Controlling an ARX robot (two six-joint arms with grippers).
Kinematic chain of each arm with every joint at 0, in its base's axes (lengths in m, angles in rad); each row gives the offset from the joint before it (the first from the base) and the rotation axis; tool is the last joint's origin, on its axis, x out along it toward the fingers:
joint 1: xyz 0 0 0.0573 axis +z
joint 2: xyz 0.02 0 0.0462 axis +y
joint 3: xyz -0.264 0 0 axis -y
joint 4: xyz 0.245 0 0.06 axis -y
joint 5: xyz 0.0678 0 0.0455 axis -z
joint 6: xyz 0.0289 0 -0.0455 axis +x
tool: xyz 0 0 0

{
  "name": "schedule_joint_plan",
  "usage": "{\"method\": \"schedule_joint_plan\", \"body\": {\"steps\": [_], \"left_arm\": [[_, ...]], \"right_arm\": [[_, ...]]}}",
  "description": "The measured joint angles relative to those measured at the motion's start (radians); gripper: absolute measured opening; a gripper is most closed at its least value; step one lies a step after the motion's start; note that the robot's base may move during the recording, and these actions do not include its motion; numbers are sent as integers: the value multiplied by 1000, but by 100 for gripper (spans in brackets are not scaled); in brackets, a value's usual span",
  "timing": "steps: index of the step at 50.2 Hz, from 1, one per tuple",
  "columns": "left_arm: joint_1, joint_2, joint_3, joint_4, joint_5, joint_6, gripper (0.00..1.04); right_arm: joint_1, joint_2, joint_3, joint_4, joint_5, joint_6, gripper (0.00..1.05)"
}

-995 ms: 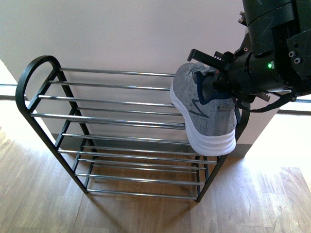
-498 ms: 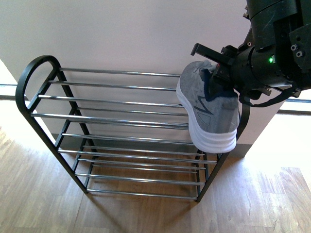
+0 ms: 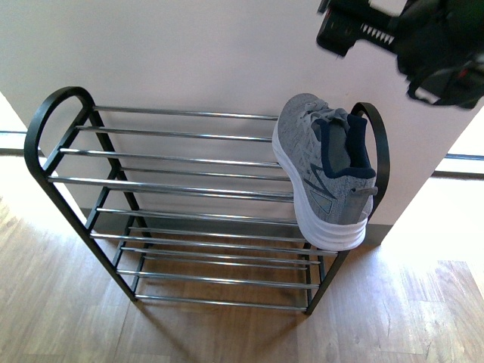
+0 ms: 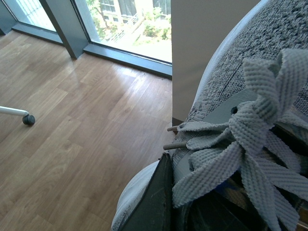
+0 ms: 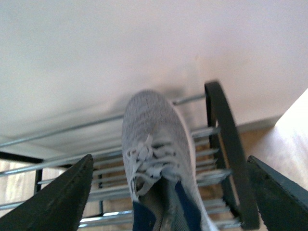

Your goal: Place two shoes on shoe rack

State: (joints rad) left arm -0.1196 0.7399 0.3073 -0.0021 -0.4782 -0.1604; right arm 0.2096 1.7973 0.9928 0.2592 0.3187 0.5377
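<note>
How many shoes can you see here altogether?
2. One grey sneaker lies on the shoe rack's top shelf, at its right end. The second sneaker shows only in the left wrist view, up close, apparently held there. Others may be out of view.

Shoe rack point(image 3: 64, 91) top tier: sneaker point(image 3: 321, 178) blocks right end; left open.
</note>
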Motion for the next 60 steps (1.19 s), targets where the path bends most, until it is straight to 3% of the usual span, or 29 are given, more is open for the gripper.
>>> {"method": "schedule_joint_plan", "body": {"steps": [2, 11, 20, 24, 28, 44, 48, 60], "left_arm": [[0, 0, 0, 0, 0, 0, 2], [0, 0, 0, 0, 0, 0, 2], [0, 0, 0, 0, 0, 0, 2], [0, 0, 0, 0, 0, 0, 2], [0, 0, 0, 0, 0, 0, 2], [0, 0, 0, 0, 0, 0, 2], [0, 0, 0, 0, 0, 0, 2], [0, 0, 0, 0, 0, 0, 2]], "right_arm": [[-15, -47, -16, 33, 0, -71, 97], [-112, -310, -190, 170, -66, -435, 96], [-147, -459, -315, 186, -141, -598, 95], [-163, -466, -420, 441, -266, -570, 79], [-189, -506, -514, 540, -320, -558, 65], [-211, -665, -711, 577, -319, -549, 19], [-211, -717, -758, 576, -319, -549, 3], [-211, -848, -848, 534, -319, -546, 2]]}}
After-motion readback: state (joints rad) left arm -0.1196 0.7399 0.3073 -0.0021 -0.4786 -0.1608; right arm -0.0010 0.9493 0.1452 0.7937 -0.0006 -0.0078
